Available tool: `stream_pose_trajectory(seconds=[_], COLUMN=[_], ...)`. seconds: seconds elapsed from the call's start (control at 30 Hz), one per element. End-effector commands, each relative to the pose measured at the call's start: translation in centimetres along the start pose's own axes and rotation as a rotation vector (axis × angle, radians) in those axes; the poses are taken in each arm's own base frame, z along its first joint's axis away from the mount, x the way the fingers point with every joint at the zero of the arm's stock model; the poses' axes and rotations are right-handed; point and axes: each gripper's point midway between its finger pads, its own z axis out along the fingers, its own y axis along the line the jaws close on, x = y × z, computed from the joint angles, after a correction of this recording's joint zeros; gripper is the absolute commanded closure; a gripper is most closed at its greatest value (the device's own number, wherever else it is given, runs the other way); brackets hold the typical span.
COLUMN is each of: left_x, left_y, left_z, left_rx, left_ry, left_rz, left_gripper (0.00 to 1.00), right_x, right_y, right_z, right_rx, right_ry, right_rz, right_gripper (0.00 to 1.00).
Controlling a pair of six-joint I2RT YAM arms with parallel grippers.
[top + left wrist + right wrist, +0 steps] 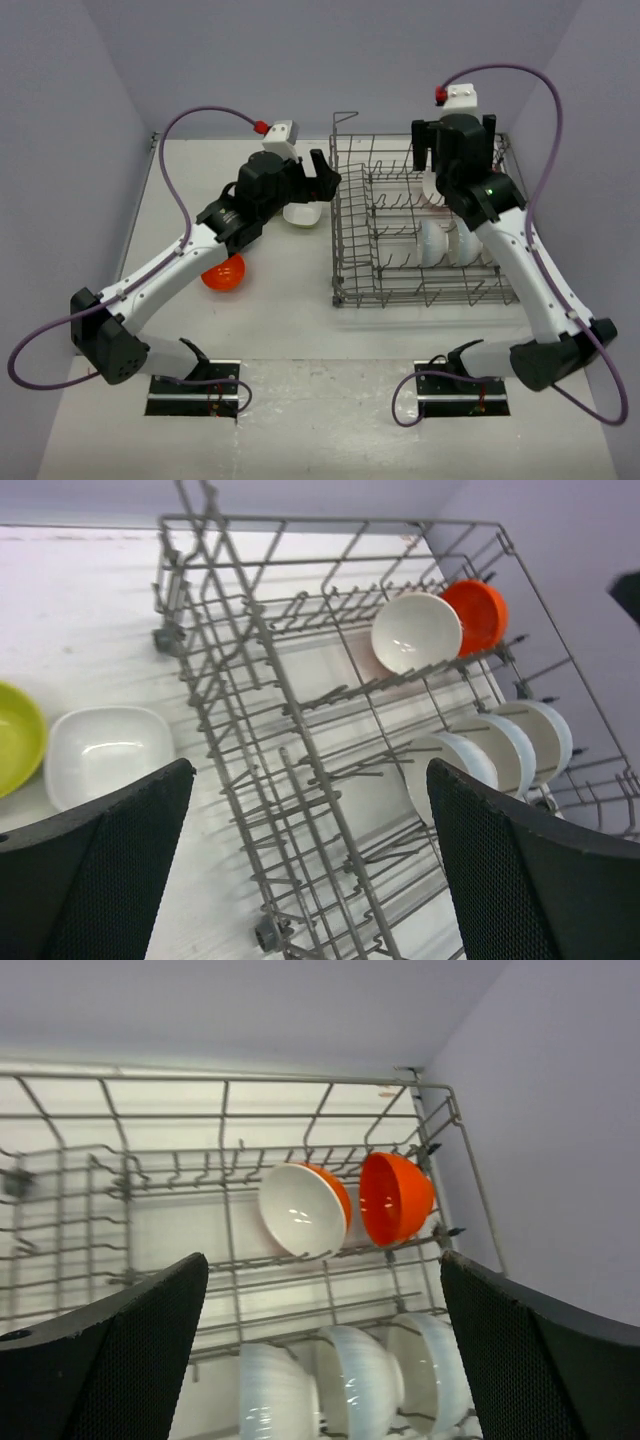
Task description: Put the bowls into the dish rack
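The grey wire dish rack (338,250) stands right of centre. Inside it, an orange bowl with a white inside (300,1210) and a plain orange bowl (395,1198) lean on tines at the far side. Three pale white bowls (350,1380) stand in a row nearer. My right gripper (325,1360) hangs open and empty above them. My left gripper (310,880) is open and empty over the rack's left wall (260,630). On the table to the left lie a white squarish bowl (108,752) and a yellow-green bowl (15,735). Another orange bowl (225,272) sits partly under my left arm.
Purple walls close in the table at the back and on both sides. Purple cables loop out from both arms. The rack's tall wire sides and upright tines (400,200) stick up between the two grippers.
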Motion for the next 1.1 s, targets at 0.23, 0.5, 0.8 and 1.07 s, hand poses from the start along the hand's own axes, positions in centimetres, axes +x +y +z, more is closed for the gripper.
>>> stream_pose_trajectory(seconds=[0.23, 0.5, 0.8, 1.07], left_x=[2.4, 14.0, 20.4, 20.3], left_y=[19.0, 28.0, 29.1, 29.9], left_z=[-12.0, -21.0, -21.5, -20.6], left_rx=[-0.671, -1.040, -1.109, -1.110], left_ry=[-0.056, 0.103, 0.234, 0.204], left_rz=[-0.258, -0.503, -0.588, -0.582], left_gripper=[0.00, 0.00, 0.00, 0.57], right_x=[1.5, 3.1, 4.4, 4.5], right_y=[0.7, 1.2, 2.4, 2.6], right_z=[-5.3, -5.5, -4.7, -4.8], right_rx=[-0.198, -0.218, -0.241, -0.256], right_ry=[-0.098, -0.083, -0.039, -0.036], right_rz=[0.333, 0.346, 0.323, 0.310], right_gripper=[0.01, 0.01, 0.01, 0.01])
